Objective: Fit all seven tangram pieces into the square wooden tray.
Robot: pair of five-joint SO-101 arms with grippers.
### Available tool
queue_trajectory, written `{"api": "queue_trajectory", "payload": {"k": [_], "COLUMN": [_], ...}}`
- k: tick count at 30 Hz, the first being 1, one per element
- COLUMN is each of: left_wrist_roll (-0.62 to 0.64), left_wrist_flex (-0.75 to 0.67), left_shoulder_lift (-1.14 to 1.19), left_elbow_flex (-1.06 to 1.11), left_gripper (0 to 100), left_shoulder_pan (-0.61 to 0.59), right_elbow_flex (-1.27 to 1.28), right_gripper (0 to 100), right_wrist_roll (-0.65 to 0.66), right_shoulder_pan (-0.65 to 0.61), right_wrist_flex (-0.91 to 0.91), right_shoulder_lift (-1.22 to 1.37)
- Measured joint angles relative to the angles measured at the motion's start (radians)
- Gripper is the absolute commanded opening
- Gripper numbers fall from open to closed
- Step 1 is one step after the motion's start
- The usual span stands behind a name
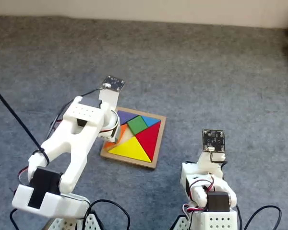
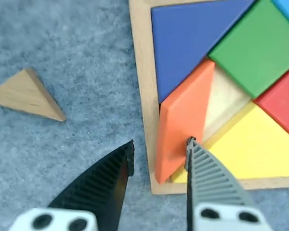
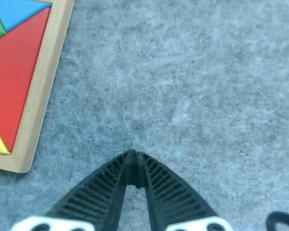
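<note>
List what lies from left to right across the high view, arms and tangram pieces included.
Left arm → orange piece → green square → red triangle → wooden tray's right rim → right arm.

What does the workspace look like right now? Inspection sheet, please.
Surface: grey carpet.
Job's things: square wooden tray holds dark blue triangle, green square, red triangle and yellow triangle lying flat; orange parallelogram piece tilted at the tray's rim, not seated; plain wooden triangle on the carpet outside the tray.
Clutter: nothing seen.
Grippers: left gripper fingers open astride the tray's left rim, one over the orange piece; right gripper fingers shut over carpet beside the tray.
Cables: black cable slanting across the carpet.
Surroundings: pale wall beyond the carpet.
</note>
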Motion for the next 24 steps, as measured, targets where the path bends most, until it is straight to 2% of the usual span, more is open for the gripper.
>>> {"api": "queue_trajectory", "payload": {"k": [9,16,24], "left_wrist_roll": [0.054,0.054,0.055], "left_wrist_flex": [-0.014,0.08,0.083], "left_shoulder_lift": [0.0,0.0,0.0], "left_elbow_flex": [-0.011,-0.109,-0.095], "left_gripper": [18,18,18], "left_shoulder_pan": [0.005,-0.002,-0.071], "right_elbow_flex": [0.0,0.0,0.0], "right_gripper": [0.5,0.5,0.5], "right_wrist_roll": [0.0,0.0,0.0], "right_shoulder_pan": [0.0,0.0,0.0], "right_wrist_flex": [0.0,0.0,0.0], "right_shoulder_lift": [0.0,0.0,0.0]}}
